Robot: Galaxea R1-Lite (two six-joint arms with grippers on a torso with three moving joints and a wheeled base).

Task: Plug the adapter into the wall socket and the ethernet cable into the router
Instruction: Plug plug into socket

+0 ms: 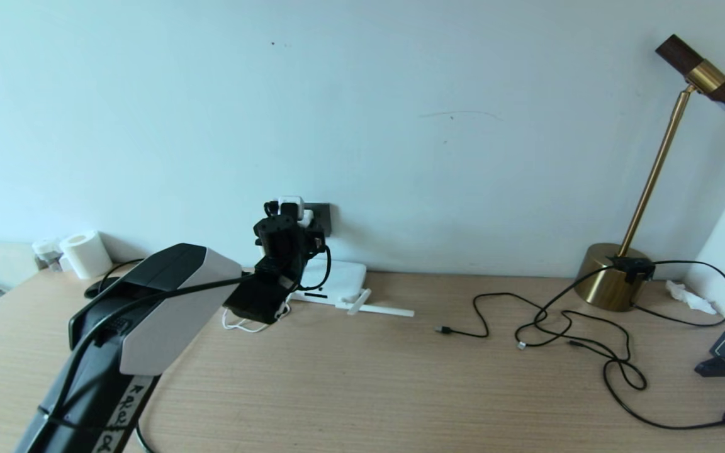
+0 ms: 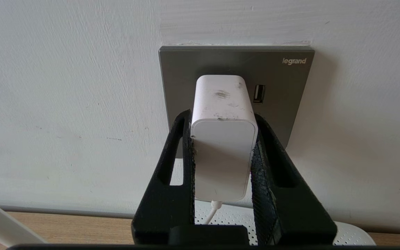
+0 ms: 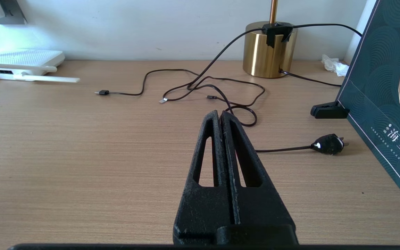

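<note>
Left gripper (image 2: 222, 119) raised at the wall, its two black fingers (image 2: 175, 152) closed partway onto the sides of the adapter (image 2: 222, 139), which they clamp; the adapter's far end sits against the wall socket (image 2: 283, 80), a dark grey plate, whether fully seated cannot be told. A thin white cord (image 2: 212, 211) leaves the adapter's near end. In the head view the socket lies at about 10 o'clock from frame centre, with the router (image 1: 337, 280) directly below it at 6 o'clock, flat on the wooden desk (image 1: 362, 377) against the wall, one white antenna (image 1: 378, 308) lying toward 3 o'clock. Right gripper (image 3: 219, 116) raised over the desk, fingers pressed together and holding nothing. Thin black cables (image 1: 564, 327) sprawl beyond it toward the brass lamp base (image 1: 611, 277) at 1 o'clock. The ethernet cable cannot be identified with certainty.
</note>
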